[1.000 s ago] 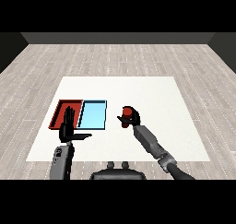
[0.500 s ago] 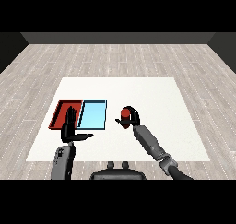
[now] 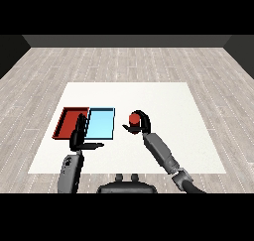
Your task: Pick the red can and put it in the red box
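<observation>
Fingers of right hand [image 3: 142, 123] curl round red can [image 3: 133, 119], w/ can sitting just left of the palm, upright, over white bench [image 3: 163, 101]; can't tell if it touches the bench. Left hand [image 3: 79, 136] released, fingers straight & pointing up, thumb out to its right, holding nothing. Red tray [image 3: 67, 121] lies just beyond & partly behind that hand's fingers; light blue tray [image 3: 101, 123] right beside it, between left hand & the can-holding hand, touching the red one.

Upright red can [image 3: 133, 119] right of light blue tray
</observation>
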You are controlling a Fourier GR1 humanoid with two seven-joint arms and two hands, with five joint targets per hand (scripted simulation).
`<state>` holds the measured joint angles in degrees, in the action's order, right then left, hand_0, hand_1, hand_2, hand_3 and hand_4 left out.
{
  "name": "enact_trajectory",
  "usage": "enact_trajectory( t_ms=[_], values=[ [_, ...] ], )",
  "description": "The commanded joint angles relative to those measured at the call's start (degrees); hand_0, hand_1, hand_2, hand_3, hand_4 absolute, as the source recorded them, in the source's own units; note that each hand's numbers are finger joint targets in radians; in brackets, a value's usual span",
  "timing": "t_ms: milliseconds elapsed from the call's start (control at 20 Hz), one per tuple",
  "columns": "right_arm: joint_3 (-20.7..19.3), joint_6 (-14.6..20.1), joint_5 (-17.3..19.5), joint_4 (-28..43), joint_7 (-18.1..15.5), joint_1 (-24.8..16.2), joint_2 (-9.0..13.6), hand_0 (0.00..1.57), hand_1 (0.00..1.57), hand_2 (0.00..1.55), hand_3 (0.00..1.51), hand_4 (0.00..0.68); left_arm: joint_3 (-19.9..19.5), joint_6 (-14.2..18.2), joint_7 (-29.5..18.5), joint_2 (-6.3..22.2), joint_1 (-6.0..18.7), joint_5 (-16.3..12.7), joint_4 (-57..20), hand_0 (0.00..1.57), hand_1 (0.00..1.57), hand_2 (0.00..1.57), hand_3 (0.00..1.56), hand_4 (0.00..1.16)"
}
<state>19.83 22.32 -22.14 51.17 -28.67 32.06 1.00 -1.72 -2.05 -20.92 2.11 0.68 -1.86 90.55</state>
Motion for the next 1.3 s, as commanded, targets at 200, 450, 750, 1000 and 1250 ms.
enact_trajectory(
  t_ms=[200,450,750,1000,1250],
  values=[
    [0.0,2.8,3.5,11.0,7.2,-0.9,0.6,1.43,1.43,1.44,1.42,0.653,10.3,4.8,4.0,-2.1,3.5,1.4,-2.4,0.0,0.0,0.0,0.0,0.0],
    [-2.1,-1.0,5.8,14.1,5.8,-5.4,-0.1,1.43,1.43,1.44,1.42,0.649,12.6,5.7,7.1,-2.1,5.3,0.5,-1.8,0.0,0.0,0.0,0.0,0.0],
    [-3.9,-5.2,6.1,18.1,7.4,-7.6,2.3,1.44,1.44,1.45,1.43,0.658,20.2,12.5,9.8,-2.1,11.4,-2.6,-4.9,0.0,0.0,0.0,0.0,0.0],
    [-1.4,-3.5,9.3,26.5,11.5,-10.0,2.0,1.41,1.41,1.42,1.4,0.635,27.1,17.2,7.6,-2.1,10.8,-3.5,-6.0,0.0,0.0,0.0,0.0,0.0],
    [1.2,-1.5,7.5,19.9,7.7,-5.2,-1.0,1.38,1.38,1.41,1.4,0.625,28.5,18.8,10.0,-2.1,13.5,-4.7,-6.6,0.0,0.0,0.0,0.0,0.0]
  ],
)
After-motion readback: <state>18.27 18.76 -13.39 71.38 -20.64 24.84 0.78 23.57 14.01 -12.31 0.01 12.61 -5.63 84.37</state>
